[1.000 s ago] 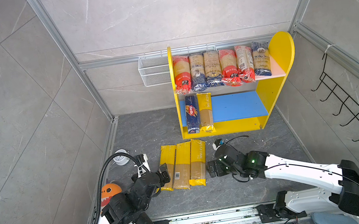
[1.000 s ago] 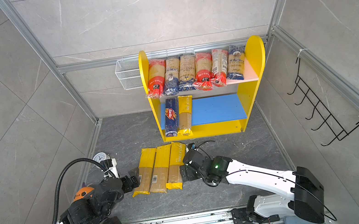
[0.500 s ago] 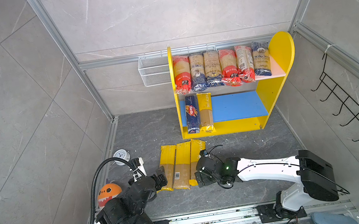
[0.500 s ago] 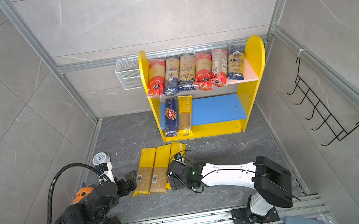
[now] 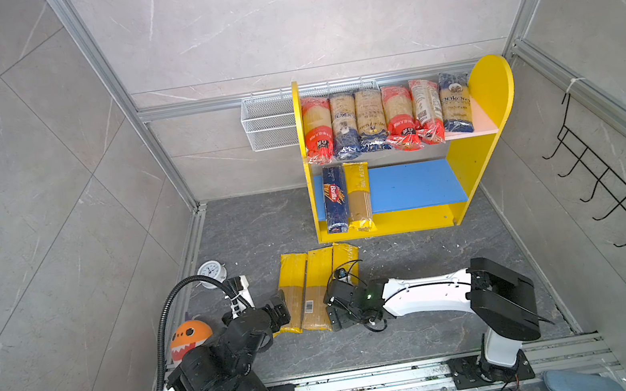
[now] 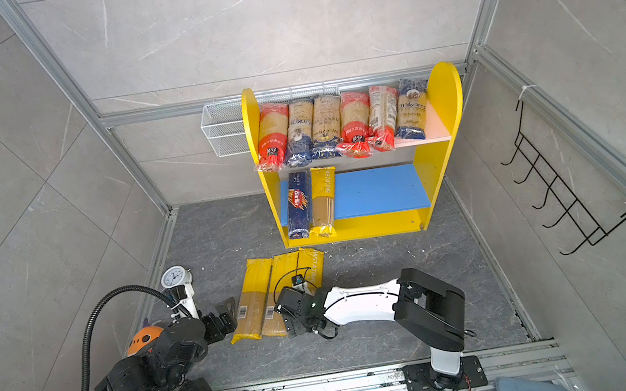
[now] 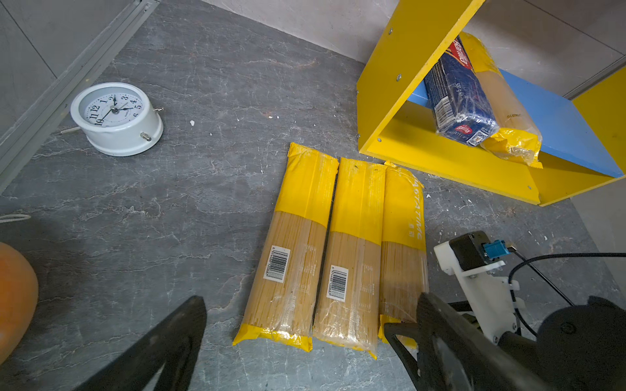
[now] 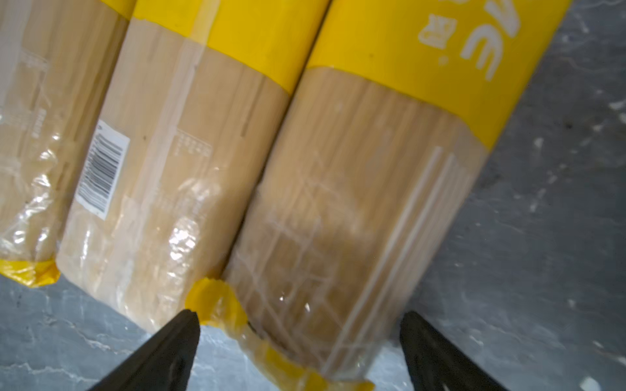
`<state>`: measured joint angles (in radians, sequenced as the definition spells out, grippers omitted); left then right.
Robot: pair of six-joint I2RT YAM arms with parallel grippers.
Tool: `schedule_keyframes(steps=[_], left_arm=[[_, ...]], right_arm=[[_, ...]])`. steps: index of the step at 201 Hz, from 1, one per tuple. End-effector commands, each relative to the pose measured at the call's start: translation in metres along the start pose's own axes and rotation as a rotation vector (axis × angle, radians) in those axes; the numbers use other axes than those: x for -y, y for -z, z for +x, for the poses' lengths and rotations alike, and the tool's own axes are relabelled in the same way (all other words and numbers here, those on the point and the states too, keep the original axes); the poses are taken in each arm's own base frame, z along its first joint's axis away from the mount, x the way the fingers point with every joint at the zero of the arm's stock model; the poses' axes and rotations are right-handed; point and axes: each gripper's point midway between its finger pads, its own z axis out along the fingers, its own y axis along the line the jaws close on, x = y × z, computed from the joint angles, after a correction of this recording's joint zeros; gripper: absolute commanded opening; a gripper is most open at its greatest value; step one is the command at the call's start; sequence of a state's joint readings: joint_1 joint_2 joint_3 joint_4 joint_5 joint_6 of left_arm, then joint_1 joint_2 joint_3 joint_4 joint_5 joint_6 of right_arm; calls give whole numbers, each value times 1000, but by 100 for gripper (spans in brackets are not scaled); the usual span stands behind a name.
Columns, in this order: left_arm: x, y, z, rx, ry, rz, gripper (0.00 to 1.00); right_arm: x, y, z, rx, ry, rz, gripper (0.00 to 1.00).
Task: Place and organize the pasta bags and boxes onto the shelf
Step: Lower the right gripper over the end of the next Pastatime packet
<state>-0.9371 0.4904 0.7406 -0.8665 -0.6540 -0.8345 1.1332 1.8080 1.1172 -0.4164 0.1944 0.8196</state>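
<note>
Three yellow-ended spaghetti bags lie side by side on the floor in front of the shelf: left, middle and right. My right gripper is open, its fingers straddling the near end of the right bag without pinching it; in a top view the right gripper covers that end. My left gripper is open and empty just short of the bags' near ends, by the left bag. Several bags fill the pink upper board. A Barilla box and a yellow bag lie on the blue board.
A white alarm clock and an orange shark toy sit at the floor's left edge beside my left arm. A white wire basket hangs left of the shelf. A black hook rack is on the right wall.
My right gripper has swung left from beside the bags to the near end of the right bag, still open. The left gripper has hardly moved.
</note>
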Motion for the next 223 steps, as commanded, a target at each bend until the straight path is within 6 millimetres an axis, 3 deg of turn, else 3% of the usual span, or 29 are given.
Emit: schedule_keyframes(steps=[1,57,112,165,223], left_arm=[[-6,3,-7,27,-8,-30,100],[-8,5,-7,31,-5,-27,100],[-9,5,-6,22,2,-32,100],[-7,3,-5,17,9,-31,100],[-4,2,-5,14,9,-23,100]], right_arm=[[-4,-5,-1,-17,6,27,96],[-20,-8,-15,-21,40,26,96],[-30,-17,-13,-44,45,4,96],[-5,-17,-3,-58,35,66,96],[30,1,20,-63,9,103,96]])
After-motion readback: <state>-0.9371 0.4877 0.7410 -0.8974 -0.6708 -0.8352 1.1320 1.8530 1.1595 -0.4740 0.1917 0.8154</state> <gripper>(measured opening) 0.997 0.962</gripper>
